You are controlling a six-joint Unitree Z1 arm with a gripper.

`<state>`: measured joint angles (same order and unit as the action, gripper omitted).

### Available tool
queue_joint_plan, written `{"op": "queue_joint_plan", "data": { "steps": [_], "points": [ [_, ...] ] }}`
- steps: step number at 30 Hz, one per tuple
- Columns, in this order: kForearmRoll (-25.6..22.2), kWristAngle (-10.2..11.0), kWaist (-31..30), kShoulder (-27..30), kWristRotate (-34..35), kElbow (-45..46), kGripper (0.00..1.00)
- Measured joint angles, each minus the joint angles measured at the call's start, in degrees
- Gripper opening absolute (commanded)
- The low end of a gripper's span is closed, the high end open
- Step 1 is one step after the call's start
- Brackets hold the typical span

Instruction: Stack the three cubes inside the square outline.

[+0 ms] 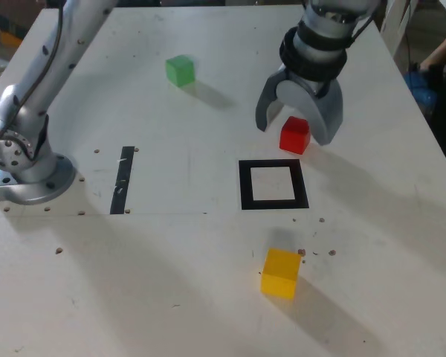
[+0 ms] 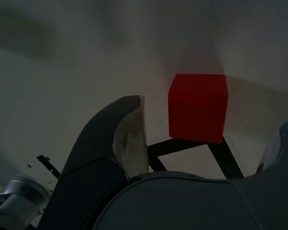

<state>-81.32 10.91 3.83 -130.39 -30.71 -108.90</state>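
White bench (image 1: 176, 279), scuffed: carrying three loose cubes. Red cube (image 1: 294, 136): sitting beyond the square outline (image 1: 302, 186), between the fingers of the end effector (image 1: 296, 135), which is gaping, gripping nothing. Yellow cube (image 1: 281, 274), green cube (image 1: 180, 71): lying apart. Risk: off-centre closing could be twisting or shoving red.

The white tabletop (image 1: 175, 268) presents a smooth, low-sheen surface with small rough-edged marks. The red cube (image 1: 294, 137), yellow cube (image 1: 281, 273) and green cube (image 1: 180, 71) appear smooth and matt. The round silver-grey arm base (image 1: 37, 183) shows a glossy, metallic finish
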Motion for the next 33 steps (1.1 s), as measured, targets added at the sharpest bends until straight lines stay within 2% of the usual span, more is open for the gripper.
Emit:
{"op": "queue_joint_plan", "data": {
  "steps": [6, 10, 14, 24, 30, 33],
  "points": [
    [0.57, -0.68, 0.03, -0.43, 0.71, 0.12, 0.62],
    [1.07, -0.22, 0.05, -0.43, 1.57, -0.09, 0.53],
    [1.71, -0.23, 0.16, -0.43, 2.25, -0.09, 0.5],
    [3.8, -0.97, 1.02, -1.34, 2.33, 0.9, 0.49],
    [4.57, -1.0, 1.34, -1.2, 2.33, 1.61, 0.4],
    [4.61, -1.51, 1.47, -0.79, 2.45, 1.96, 0.38]
  ]
}}
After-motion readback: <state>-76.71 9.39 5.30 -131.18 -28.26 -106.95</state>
